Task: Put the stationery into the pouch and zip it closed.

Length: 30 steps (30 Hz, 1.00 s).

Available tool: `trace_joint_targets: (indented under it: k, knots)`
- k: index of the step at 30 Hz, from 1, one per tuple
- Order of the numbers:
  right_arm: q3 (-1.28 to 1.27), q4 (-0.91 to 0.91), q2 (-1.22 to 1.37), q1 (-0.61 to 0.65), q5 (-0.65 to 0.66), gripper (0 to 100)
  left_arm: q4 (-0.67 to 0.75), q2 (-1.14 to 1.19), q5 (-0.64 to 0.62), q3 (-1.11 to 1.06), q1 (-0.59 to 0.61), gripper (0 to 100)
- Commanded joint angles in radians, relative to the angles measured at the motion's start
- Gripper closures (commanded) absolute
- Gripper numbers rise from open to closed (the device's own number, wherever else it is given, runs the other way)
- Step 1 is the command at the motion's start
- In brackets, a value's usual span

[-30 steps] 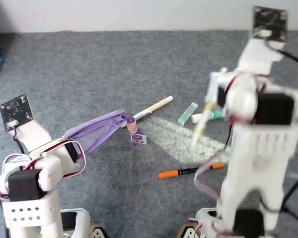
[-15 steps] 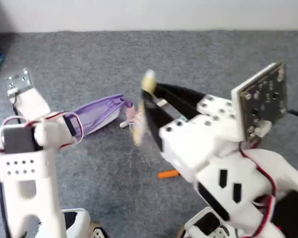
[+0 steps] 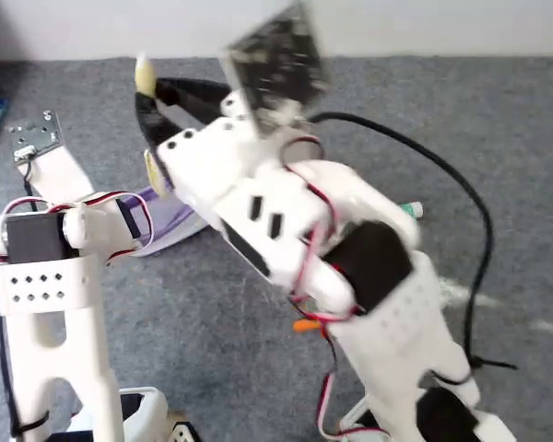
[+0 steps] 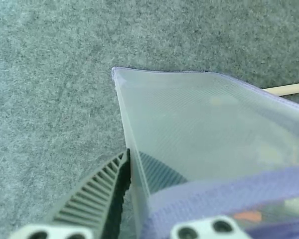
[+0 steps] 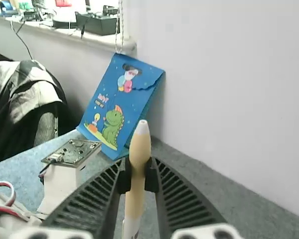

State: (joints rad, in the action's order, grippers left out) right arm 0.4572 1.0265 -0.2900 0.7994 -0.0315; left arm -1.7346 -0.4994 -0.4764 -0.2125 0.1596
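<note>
1. The right gripper (image 3: 150, 109) is clamped tight on a cream pen (image 3: 145, 72). It holds the pen about mid-barrel, with the pointed end sticking up past the fingers.
2. That arm is stretched across towards the far left corner of the desk (image 3: 442, 120), and the pen stands roughly upright in the air above the grey covering.
3. The left gripper (image 4: 134, 164) pinches one edge of the pouch (image 4: 204, 139). One ribbed jaw is on the outside, and the other shows through the clear plastic.
4. The pouch is translucent with a purple zip band. It lies on the left half of the desk, about midway between the front and far edges, and the right arm's body hides much of it from above.
5. I cannot tell from here whether the zip is open.
6. Another pale, pen-like stick (image 4: 289, 89) lies on the desk just beyond the pouch's far side.
7. An orange marker (image 3: 306, 324) lies flat nearer the front edge, with only a short piece poking out from under the right arm.
8. A small white and green item (image 3: 411, 211) sits towards the right side, mostly hidden behind that arm.
9. A blue gift bag (image 5: 122, 107) with a cartoon dinosaur leans against the wall at the far left corner.
10. A bare circuit board (image 3: 35, 138) sits on top of the left arm's wrist.
</note>
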Motion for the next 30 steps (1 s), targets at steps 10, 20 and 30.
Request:
trace_joint_targets:
  k: [10,20,30]
  knots:
    - [-0.115,0.024,0.035,0.013,0.023,99.0,-0.003,0.021,-0.012,0.019,0.005,99]
    - [-0.186,0.12,-0.088,0.01,0.02,77.3,-0.005,0.021,-0.052,0.019,0.003,99]
    - [-0.19,0.515,-0.246,-0.193,-0.255,82.1,-0.009,0.021,-0.061,0.019,0.005,99]
